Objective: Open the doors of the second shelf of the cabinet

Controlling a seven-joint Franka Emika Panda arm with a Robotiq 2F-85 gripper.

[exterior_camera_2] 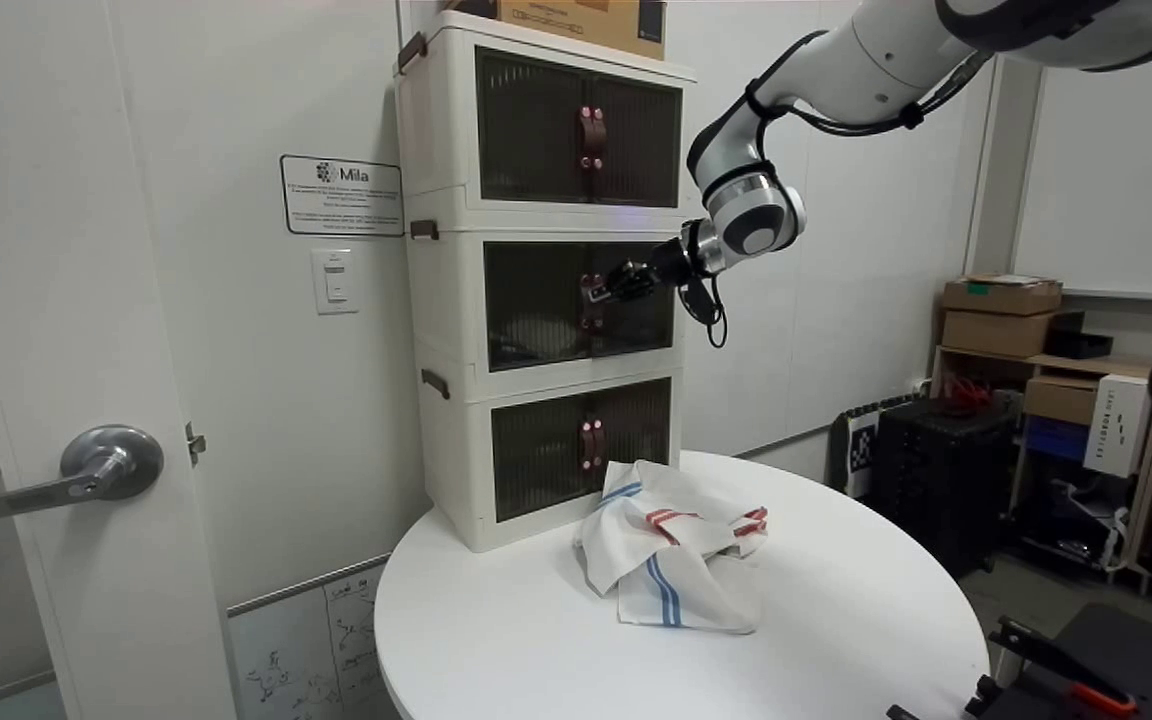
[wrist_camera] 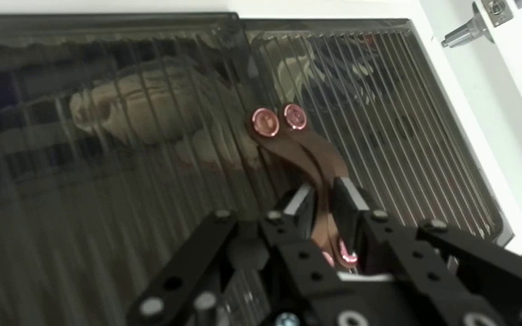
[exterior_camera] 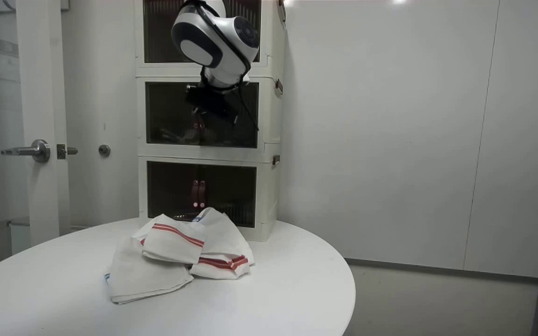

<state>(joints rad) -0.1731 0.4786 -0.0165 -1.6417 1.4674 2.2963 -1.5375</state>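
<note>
The tall white cabinet (exterior_camera_2: 446, 290) has three stacked tiers; it also shows in an exterior view (exterior_camera: 194, 152). The second shelf's dark ribbed doors look shut: one door (exterior_camera_2: 536, 320) and its partner (exterior_camera_2: 641, 325). In the wrist view the left door (wrist_camera: 107, 217) and right door (wrist_camera: 401, 136) meet beside two brown strap handles (wrist_camera: 304, 154) with pinkish studs. My gripper (wrist_camera: 324, 194) has its fingers on both sides of the straps, which look squeezed between them. It also shows at the middle tier in both exterior views (exterior_camera: 213, 105) (exterior_camera_2: 604, 292). Pale shapes show in the left panel, inside or reflected.
Similar door pairs sit above (exterior_camera_2: 526, 130) and below (exterior_camera_2: 541, 455). A crumpled striped towel (exterior_camera_2: 676, 570) lies on the round white table (exterior_camera_2: 836, 590) in front of the cabinet. A cardboard box (exterior_camera_2: 586, 22) sits on top. A room door with a lever handle (exterior_camera: 40, 151) stands to the left.
</note>
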